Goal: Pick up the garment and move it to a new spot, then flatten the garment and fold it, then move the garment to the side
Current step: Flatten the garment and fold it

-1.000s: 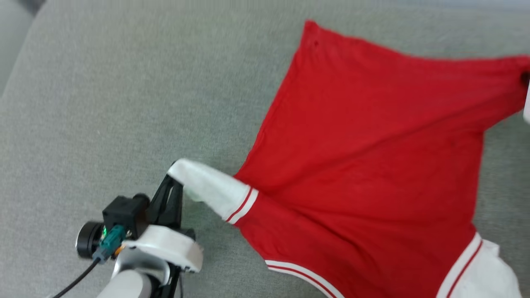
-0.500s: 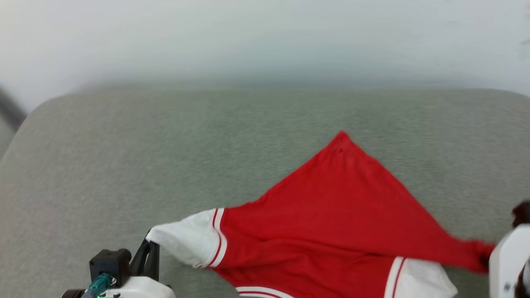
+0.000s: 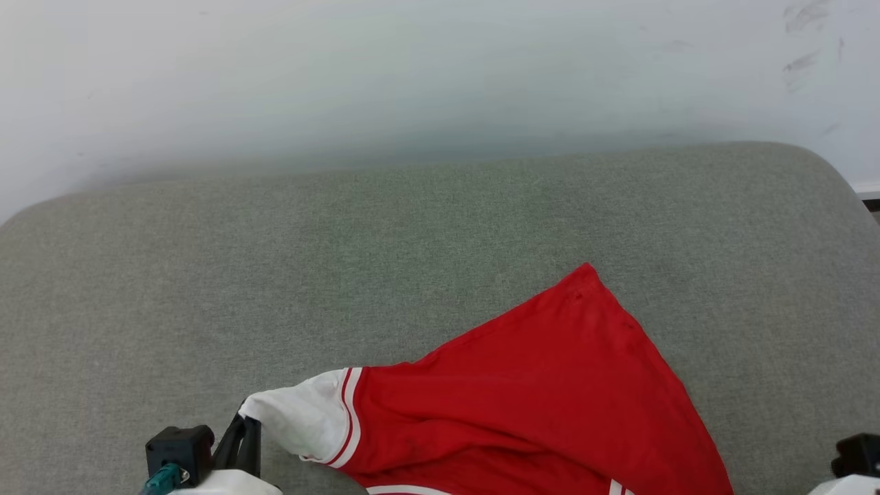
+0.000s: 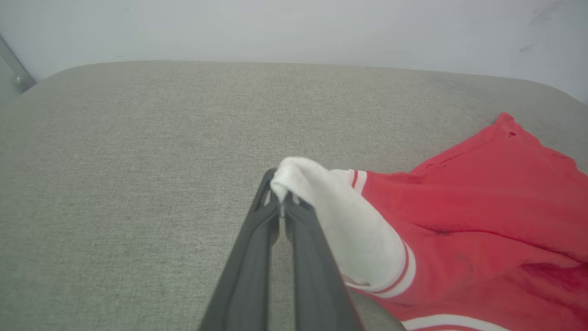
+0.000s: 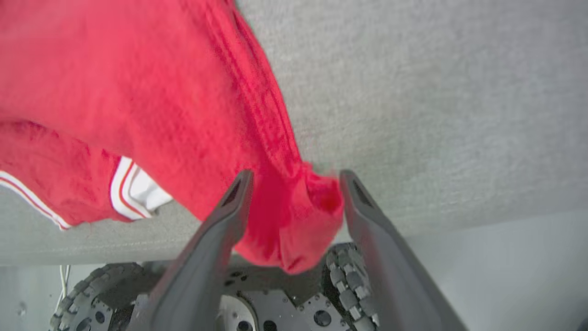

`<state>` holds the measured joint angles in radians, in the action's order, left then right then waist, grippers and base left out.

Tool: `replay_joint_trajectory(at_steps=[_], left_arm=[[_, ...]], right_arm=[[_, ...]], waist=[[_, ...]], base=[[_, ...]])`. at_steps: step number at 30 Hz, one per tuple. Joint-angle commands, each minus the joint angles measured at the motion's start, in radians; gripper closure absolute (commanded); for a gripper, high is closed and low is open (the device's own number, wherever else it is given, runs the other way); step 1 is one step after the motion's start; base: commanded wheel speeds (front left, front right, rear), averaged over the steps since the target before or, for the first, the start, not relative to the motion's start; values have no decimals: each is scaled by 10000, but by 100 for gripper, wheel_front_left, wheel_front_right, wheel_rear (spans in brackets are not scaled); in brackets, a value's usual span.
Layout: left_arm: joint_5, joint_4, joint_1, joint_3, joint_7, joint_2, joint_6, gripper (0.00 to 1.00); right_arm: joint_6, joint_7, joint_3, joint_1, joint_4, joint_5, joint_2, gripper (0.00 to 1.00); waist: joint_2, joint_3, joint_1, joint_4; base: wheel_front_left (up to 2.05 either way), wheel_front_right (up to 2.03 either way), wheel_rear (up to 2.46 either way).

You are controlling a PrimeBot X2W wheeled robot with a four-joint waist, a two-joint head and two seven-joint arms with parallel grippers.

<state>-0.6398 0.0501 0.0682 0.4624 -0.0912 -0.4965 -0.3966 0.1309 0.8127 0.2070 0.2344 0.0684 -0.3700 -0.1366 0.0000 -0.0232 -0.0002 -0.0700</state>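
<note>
The garment (image 3: 522,405), red with white sleeves edged by red stripes, lies on the grey cushion (image 3: 344,261) at the lower middle of the head view. My left gripper (image 3: 242,423) is shut on the tip of a white sleeve (image 4: 321,202), seen pinched between its fingertips in the left wrist view (image 4: 280,202). My right gripper (image 5: 294,184) stands open at the cushion's near edge. A bunched red corner of the garment (image 5: 294,230) hangs loose between its spread fingers. The letters and number are hidden.
A pale wall (image 3: 412,69) rises behind the cushion's rounded far edge. The cushion stretches bare to the left and behind the garment. Below its near edge, my wheeled base (image 5: 275,312) shows in the right wrist view. A dark part of my right arm (image 3: 856,457) sits at the lower right.
My right gripper has opened and let go of the red corner, which has slackened and dropped back. The head camera has tilted up. My left gripper still holds the sleeve.
</note>
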Motion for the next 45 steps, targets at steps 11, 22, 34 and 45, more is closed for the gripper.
replay_joint_trajectory(at_steps=[11,22,34,45], left_arm=[[145,111,-995,-7,-113,103,157,100],[485,434,-2284,163,-312,300,461,100],[635,184,-3363,441,-610,745,858,100],[431,-325,-3402,502,-715,851,1030,100]], right_arm=[[-4,-4137,236,-2676,-921,-44,-488,0],[-4,-775,-1450,-6460,-2406,-796,-1772,0],[-6,1360,-3209,-8687,-3992,-726,-2041,0],[-4,1358,-3651,-8575,-4974,-654,-1988,100]], waist=[[0,-1174,2,343],[0,-2836,2,1055],[0,-4021,2,1815],[0,-3569,2,1945]], base=[[0,0,0],[0,0,0],[0,0,0],[0,0,0]])
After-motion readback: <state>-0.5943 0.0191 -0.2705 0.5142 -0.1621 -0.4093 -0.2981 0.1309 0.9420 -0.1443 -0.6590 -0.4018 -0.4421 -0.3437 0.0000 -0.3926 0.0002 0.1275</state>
